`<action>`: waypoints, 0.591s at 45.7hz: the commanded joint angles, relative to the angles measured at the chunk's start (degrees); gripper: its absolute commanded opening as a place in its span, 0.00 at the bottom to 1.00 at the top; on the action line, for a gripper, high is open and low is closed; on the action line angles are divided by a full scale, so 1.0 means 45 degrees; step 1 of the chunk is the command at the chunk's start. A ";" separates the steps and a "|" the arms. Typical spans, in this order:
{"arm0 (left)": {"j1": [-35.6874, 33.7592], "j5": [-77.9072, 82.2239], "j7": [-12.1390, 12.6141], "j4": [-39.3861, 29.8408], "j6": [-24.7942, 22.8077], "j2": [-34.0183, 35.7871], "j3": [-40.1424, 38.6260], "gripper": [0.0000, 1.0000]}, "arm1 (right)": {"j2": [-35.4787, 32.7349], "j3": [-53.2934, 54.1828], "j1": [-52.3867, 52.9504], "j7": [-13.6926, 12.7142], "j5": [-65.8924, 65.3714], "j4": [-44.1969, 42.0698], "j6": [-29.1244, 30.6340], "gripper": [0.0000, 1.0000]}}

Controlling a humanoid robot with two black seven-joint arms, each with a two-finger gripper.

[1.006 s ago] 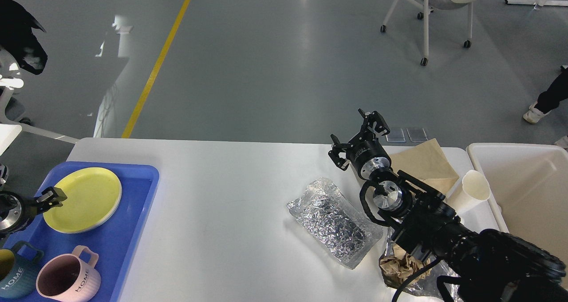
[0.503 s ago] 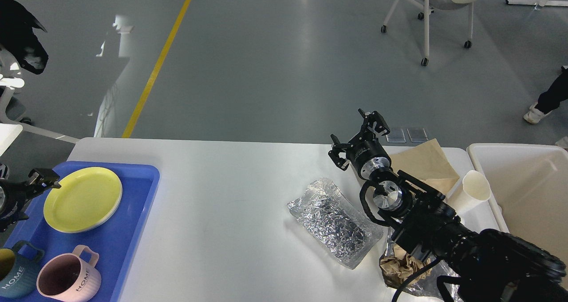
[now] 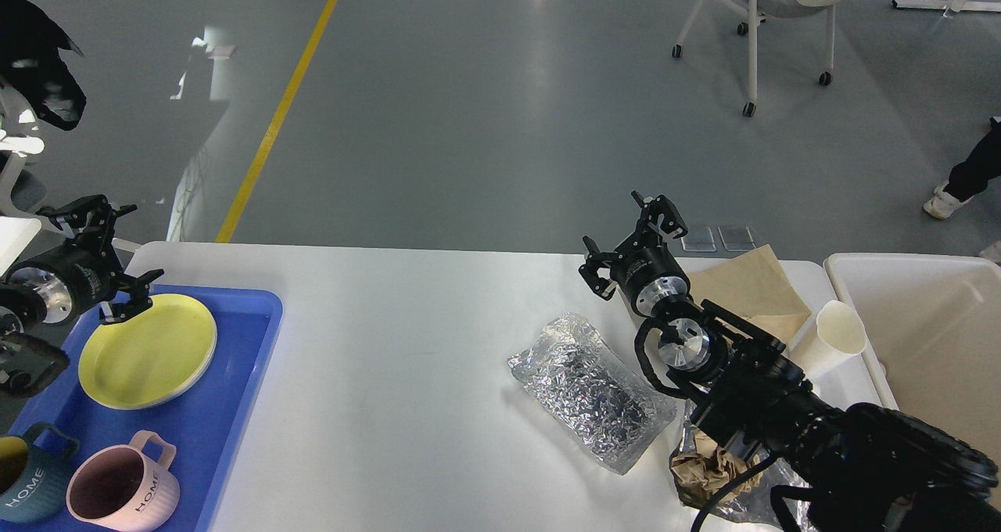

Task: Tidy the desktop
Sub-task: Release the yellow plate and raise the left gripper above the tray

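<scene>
Beneath the right jaws (image 3: 632, 242) — spread wide, holding nothing — lies the white tabletop (image 3: 407, 344), with a crinkled foil bag (image 3: 588, 391) just below them and brown paper (image 3: 749, 282) beside them on the right. Across at the far side, the left jaws (image 3: 105, 262) are spread too — empty, poised over the yellow plate's (image 3: 147, 350) rim in the blue tray (image 3: 227, 407).

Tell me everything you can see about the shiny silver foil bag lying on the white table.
The foil bag is a crinkled, silvery metallic pouch with clear sealed edges, roughly rectangular. It lies flat on the white desktop, right of centre, its long axis running diagonally from upper left to lower right. It looks sealed, and its contents cannot be made out. No claw holds it; the right arm passes just beside its right edge, and whether they touch cannot be told.
</scene>
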 commanded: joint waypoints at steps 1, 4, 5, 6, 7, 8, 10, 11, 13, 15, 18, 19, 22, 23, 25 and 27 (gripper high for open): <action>0.0996 0.0060 0.0009 0.0253 -0.0004 -0.1296 -0.3965 0.97 | 0.0001 -0.0002 -0.0003 0.0000 -0.0001 -0.0002 0.0000 1.00; 0.1055 0.0060 0.0009 0.0253 -0.0024 -0.1648 -0.4807 0.97 | 0.0001 -0.0002 -0.0003 0.0000 -0.0001 -0.0002 0.0000 1.00; 0.1036 0.0060 -0.0010 0.0253 -0.0024 -0.1745 -0.4945 0.97 | 0.0001 -0.0002 -0.0003 0.0000 -0.0001 -0.0002 0.0000 1.00; 0.0939 0.0060 -0.0088 0.0253 -0.0043 -0.2017 -0.5120 0.97 | 0.0001 -0.0002 -0.0003 0.0000 -0.0001 -0.0002 0.0000 1.00; 0.0899 0.0060 -0.0166 0.0253 -0.0043 -0.2116 -0.5161 0.97 | 0.0001 -0.0002 -0.0003 0.0000 -0.0001 -0.0002 0.0000 1.00; 0.0880 0.0060 -0.0283 0.0253 -0.0043 -0.2233 -0.5180 0.97 | 0.0001 -0.0002 -0.0003 0.0000 -0.0001 -0.0002 0.0000 1.00; 0.0860 0.0041 -0.0517 0.0253 -0.0043 -0.2429 -0.5181 0.97 | 0.0001 -0.0002 -0.0003 0.0000 -0.0001 -0.0002 0.0000 1.00; 0.0860 0.0041 -0.0480 0.0253 -0.0043 -0.2469 -0.5181 0.97 | 0.0001 -0.0002 -0.0003 0.0000 -0.0001 -0.0002 0.0000 1.00; 0.0880 0.0002 -0.0693 0.0253 -0.0043 -0.2780 -0.5219 0.97 | 0.0001 -0.0002 -0.0003 0.0000 -0.0001 -0.0002 0.0000 1.00; 0.0821 0.0041 -0.0791 0.0253 -0.0101 -0.3170 -0.5123 0.97 | 0.0001 -0.0002 -0.0003 0.0000 -0.0001 -0.0002 0.0000 1.00; 0.0782 0.0060 -0.0947 0.0253 -0.0199 -0.3484 -0.5200 0.97 | 0.0001 0.0017 -0.0003 0.0000 -0.0001 -0.0002 0.0000 1.00; 0.0782 0.0060 -0.0987 0.0253 -0.0200 -0.3485 -0.5200 0.97 | 0.0001 0.0018 -0.0003 0.0000 -0.0001 -0.0002 0.0000 1.00; 0.0666 0.0060 -0.1065 0.0253 -0.0200 -0.3524 -0.5200 0.97 | 0.0001 0.0018 -0.0003 0.0000 -0.0001 -0.0002 0.0000 1.00; 0.0568 0.0060 -0.1084 0.0253 -0.0200 -0.3524 -0.5200 0.97 | 0.0001 0.0018 -0.0003 0.0000 -0.0001 0.0018 0.0000 1.00; 0.0275 0.0060 -0.1124 0.0273 -0.0161 -0.3524 -0.5181 0.97 | 0.0021 0.0018 -0.0003 0.0000 -0.0001 -0.0002 0.0000 1.00; 0.0080 0.0041 -0.1143 0.0273 -0.0160 -0.3582 -0.5180 0.97 | 0.0001 0.0018 -0.0003 0.0000 -0.0001 -0.0002 0.0000 1.00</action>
